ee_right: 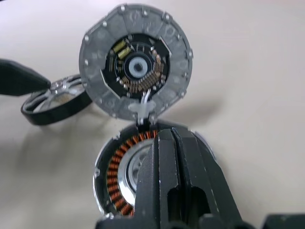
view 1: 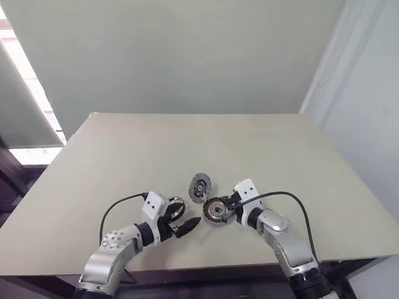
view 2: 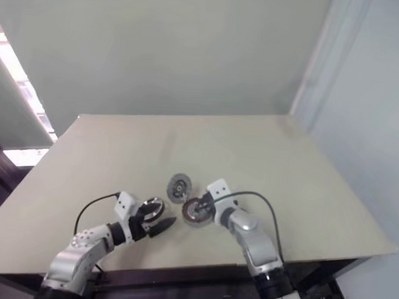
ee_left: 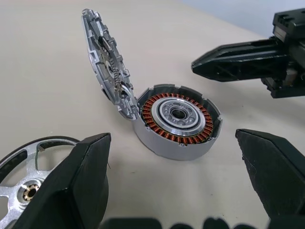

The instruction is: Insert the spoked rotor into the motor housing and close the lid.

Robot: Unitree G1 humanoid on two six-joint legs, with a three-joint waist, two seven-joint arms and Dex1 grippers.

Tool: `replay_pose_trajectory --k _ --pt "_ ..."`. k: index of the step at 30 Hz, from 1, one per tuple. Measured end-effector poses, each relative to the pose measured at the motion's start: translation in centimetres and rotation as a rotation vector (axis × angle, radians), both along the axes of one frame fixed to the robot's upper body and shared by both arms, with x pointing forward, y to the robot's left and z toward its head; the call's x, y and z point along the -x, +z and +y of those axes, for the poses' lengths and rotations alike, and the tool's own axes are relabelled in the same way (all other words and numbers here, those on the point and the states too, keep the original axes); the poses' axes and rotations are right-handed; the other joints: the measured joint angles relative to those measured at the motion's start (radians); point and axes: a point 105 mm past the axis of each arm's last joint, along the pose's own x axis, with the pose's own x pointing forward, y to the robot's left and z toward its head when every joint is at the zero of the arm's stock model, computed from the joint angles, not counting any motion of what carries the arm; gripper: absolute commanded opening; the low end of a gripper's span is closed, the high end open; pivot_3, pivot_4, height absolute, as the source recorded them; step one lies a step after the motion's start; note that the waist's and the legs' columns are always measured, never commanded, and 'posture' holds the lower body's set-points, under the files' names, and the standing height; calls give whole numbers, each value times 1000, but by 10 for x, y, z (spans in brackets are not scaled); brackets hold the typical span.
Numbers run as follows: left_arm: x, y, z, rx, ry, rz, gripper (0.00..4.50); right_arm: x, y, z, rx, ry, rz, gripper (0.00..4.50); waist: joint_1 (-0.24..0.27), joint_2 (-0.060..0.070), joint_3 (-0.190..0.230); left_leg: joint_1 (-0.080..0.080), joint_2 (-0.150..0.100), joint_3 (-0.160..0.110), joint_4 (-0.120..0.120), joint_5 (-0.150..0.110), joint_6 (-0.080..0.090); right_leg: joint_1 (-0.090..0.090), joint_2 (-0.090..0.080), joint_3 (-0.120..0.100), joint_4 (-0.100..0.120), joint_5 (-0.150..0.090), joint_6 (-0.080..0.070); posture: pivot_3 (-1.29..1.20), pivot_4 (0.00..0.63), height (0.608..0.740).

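Near the front edge of the bench (view 1: 186, 142) we saw the motor housing (ee_left: 177, 121) lying flat, windings facing up, with the lid (ee_left: 107, 71) standing on edge against it, tilted back. Our right end effector (ee_right: 174, 157), fingers pressed together and holding nothing, hovered just over the housing. Our left end effector (ee_left: 176, 176) stood wide open, empty, facing the housing. Beside its left finger (ee_left: 78, 183), the spoked rotor (ee_left: 28, 188) was tilted.
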Motion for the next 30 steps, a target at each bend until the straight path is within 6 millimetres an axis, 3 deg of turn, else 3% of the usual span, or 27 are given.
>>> replay_pose_trajectory --k 10,30 --pt "1 -1 1 1 6 4 4500 15 -5 -23 85 38 -13 19 1 0 0 0 0 0 0 0 0 0 0 0 0 0 0 0 0 740" --pt "7 -7 6 -11 11 32 4500 23 -3 -13 93 91 -31 19 1 0 0 1 0 0 0 0 0 1 0 0 0 0 0 0 0 740"
